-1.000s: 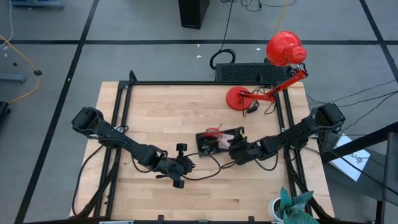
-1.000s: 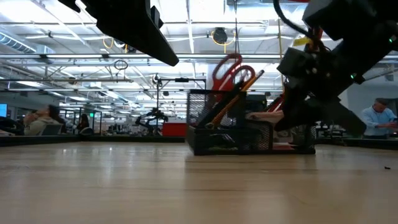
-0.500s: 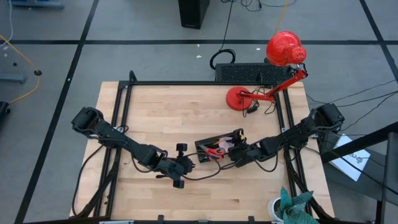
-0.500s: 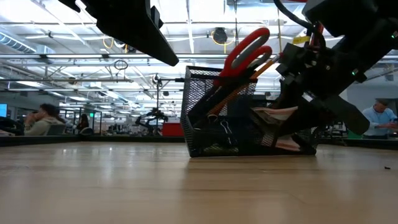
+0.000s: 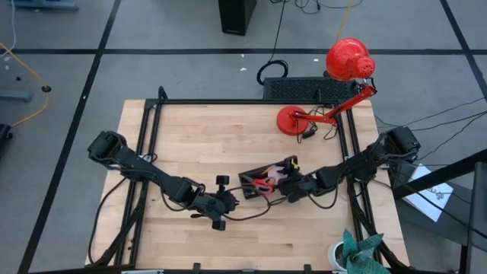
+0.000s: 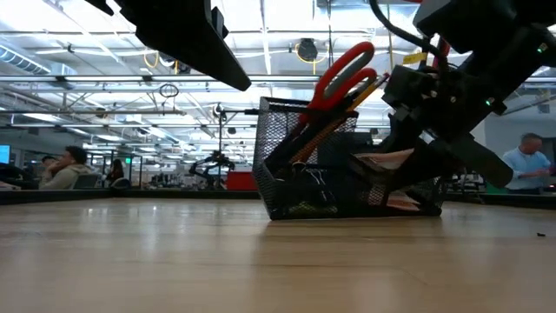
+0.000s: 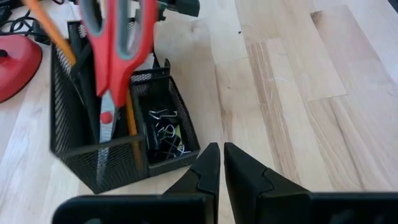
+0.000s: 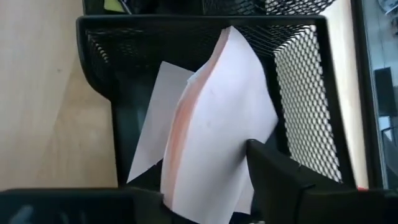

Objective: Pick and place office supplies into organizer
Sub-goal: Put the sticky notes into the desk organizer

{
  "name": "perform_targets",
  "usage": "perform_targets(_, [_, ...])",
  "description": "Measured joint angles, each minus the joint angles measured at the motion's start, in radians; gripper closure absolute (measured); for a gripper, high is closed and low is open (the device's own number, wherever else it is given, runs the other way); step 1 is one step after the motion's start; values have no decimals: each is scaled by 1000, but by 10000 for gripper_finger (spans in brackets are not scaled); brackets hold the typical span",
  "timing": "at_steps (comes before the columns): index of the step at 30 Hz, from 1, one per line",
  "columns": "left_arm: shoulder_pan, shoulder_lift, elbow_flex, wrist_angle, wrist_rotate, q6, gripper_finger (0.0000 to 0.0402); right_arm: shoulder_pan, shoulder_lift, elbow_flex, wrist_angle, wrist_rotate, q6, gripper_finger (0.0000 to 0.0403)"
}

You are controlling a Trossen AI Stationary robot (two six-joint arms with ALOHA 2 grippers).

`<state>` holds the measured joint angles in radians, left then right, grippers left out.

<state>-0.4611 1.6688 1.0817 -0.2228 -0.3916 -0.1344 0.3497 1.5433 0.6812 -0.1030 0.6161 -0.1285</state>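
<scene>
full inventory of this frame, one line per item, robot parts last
organizer: one, black mesh, mid-table toward the right, tipped up on one side
scissors: one pair, red handles, standing in the tall compartment
pencils: orange, at least one, same compartment as the scissors; exact count unclear
binder clips: several, black with silver wire, low front compartment
sticky-note pad: one, pink, leaning in the end compartment
desk lamp: one, red, far right of the table
potted plant: one, teal, near right corner
people: a few, room background
left pincer: shut, empty, beside the organizer
right pincer: at the organizer's pad end, one finger against the pad
</scene>
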Motion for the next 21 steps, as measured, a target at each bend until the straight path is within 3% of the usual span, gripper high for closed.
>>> perform_targets(10, [17,0,0,12,0,9,371,-41,-1,38,-51,-51,5,281])
perform_targets(21, [16,0,0,11,0,26,371,-76,-1,50,-68,-80,-54,261])
